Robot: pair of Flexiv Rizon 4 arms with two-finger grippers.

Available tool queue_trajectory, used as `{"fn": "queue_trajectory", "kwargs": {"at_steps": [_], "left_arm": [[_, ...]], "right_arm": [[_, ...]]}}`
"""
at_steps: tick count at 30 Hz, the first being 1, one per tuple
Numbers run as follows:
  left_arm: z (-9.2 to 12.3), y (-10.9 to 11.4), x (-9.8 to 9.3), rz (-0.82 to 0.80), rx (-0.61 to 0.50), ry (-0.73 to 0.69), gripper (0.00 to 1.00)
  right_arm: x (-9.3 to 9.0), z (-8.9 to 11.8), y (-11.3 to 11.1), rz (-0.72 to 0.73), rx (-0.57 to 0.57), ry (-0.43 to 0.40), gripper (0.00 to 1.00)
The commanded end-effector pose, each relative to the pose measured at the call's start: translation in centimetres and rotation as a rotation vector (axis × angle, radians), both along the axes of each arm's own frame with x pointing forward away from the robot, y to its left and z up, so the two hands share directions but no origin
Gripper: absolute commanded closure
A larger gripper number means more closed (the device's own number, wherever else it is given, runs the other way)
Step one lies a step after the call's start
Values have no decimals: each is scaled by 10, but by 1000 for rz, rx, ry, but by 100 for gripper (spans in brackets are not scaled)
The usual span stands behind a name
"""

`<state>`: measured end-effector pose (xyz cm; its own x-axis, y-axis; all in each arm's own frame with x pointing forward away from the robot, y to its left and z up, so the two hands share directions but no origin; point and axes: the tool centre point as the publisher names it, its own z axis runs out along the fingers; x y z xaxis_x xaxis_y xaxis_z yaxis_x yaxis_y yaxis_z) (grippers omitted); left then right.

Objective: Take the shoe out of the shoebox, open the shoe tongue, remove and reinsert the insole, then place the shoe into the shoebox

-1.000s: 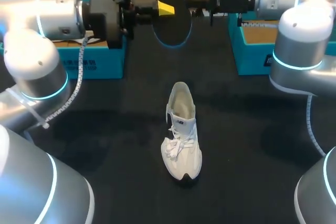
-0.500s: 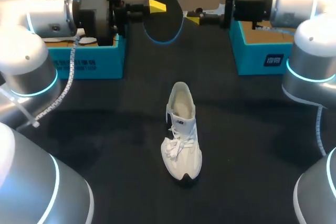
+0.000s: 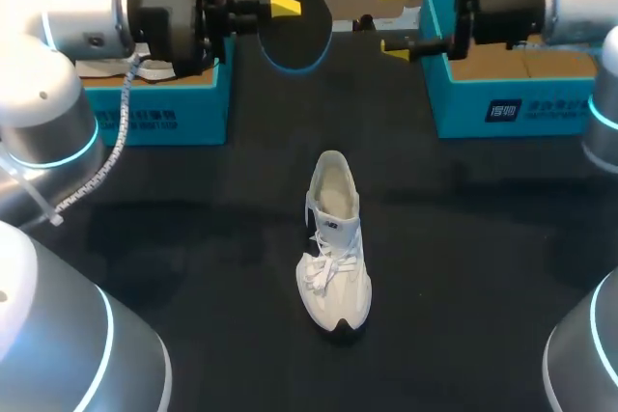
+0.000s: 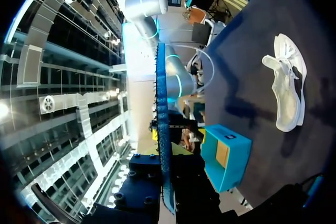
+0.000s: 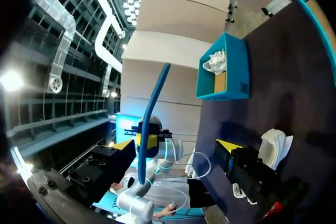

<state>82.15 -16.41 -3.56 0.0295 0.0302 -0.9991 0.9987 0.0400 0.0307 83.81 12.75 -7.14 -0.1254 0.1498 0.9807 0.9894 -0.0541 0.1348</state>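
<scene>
The dark insole (image 3: 294,21), edged in blue, hangs in the air over the table's far side, and my left gripper (image 3: 280,5) is shut on its left edge. From the left wrist the insole (image 4: 161,129) shows edge-on between the fingers. My right gripper (image 3: 398,18) is open just right of the insole and does not touch it; in its own view the insole (image 5: 152,103) stands ahead of the spread gripper (image 5: 176,148). The white shoe (image 3: 333,243) lies on the black table's middle, toe toward me, and also shows as the shoe (image 4: 287,87) and the shoe (image 5: 273,148).
A teal shoebox (image 3: 159,108) holding a white shoe stands at the far left under my left arm. A second teal box (image 3: 502,108) with a brown inside stands at the far right under my right arm. The black tabletop (image 3: 193,267) spreads around the shoe.
My right gripper has opened, let go of the insole and drawn back to the right. My left gripper keeps the insole and has shifted it slightly farther back.
</scene>
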Motion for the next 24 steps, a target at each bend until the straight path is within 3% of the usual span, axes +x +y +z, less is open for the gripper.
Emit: {"fn": "queue_trajectory", "kwargs": {"at_steps": [1,11,24], "left_arm": [[1,0,0,0,2,0,100],[1,0,0,0,2,0,100],[1,0,0,0,2,0,100]], "right_arm": [[-5,4,-6,-5,-15,2,0],[-5,2,-9,1,2,3,0],[-24,-10,-79,6,-82,60,0]]}}
